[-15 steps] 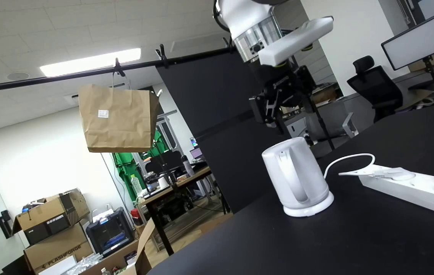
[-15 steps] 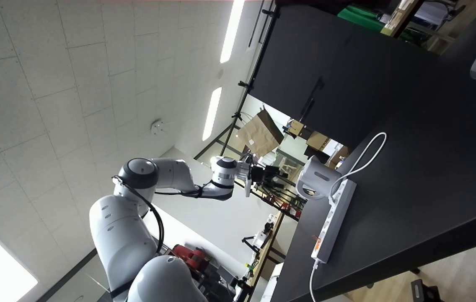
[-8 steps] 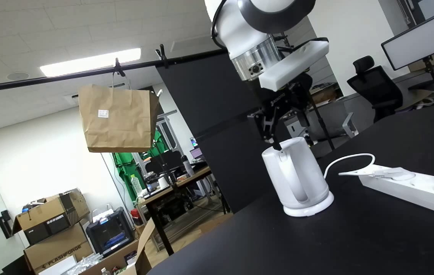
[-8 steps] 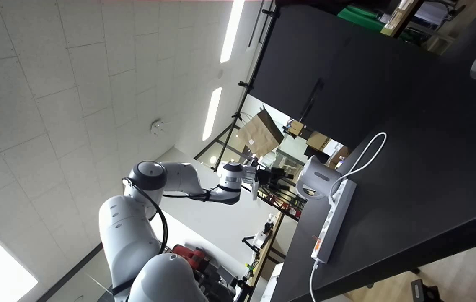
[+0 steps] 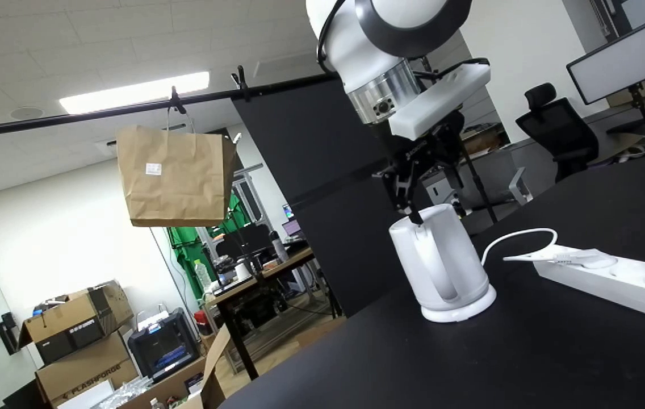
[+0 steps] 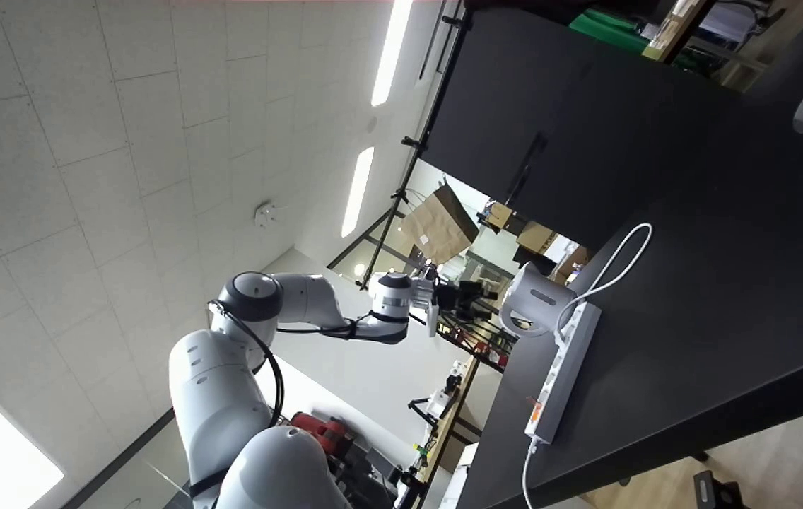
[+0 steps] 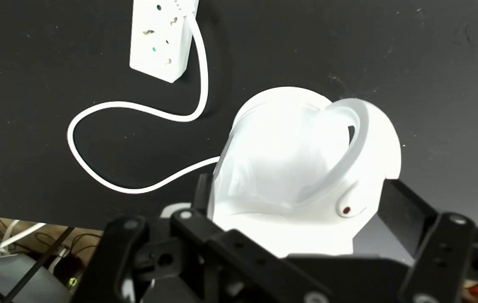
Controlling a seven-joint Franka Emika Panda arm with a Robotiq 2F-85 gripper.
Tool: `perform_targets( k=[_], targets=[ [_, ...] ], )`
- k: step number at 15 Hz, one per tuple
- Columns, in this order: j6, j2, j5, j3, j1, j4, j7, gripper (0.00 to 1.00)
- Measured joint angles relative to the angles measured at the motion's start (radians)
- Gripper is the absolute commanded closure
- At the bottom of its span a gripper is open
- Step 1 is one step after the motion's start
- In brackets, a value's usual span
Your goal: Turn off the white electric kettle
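The white electric kettle (image 5: pixel 461 258) stands upright on its round white base on the black table. It also shows in the other-angle exterior view (image 6: pixel 539 295) and in the wrist view (image 7: pixel 277 147). Its side handle (image 7: pixel 369 143) is on the right in the wrist view, with a small dark red spot (image 7: pixel 346 210) at the handle's top end. My gripper (image 7: pixel 301 200) is open, with its fingers wide apart on either side of the kettle's top in the picture. In both exterior views the gripper (image 5: pixel 437 201) (image 6: pixel 490 305) is just above the kettle's top. Whether a finger touches the rim I cannot tell.
A long white power strip (image 5: pixel 629 284) (image 6: pixel 564 382) (image 7: pixel 159 46) lies near the kettle. The kettle's white cord (image 7: pixel 138 190) loops across the table to it. A black panel (image 5: pixel 351 227) stands behind. A paper bag (image 5: pixel 177 176) hangs from a bar.
My gripper has come down toward the kettle's top, mostly in the first half second, then shifted only slightly. The kettle and power strip have not moved.
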Motion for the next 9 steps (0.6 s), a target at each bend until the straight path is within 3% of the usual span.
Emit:
perform_targets(
  k=[9],
  targets=[
    [0.0,0.025,0.001,-0.004,0.0,0.004,0.0,0.0]
  ],
)
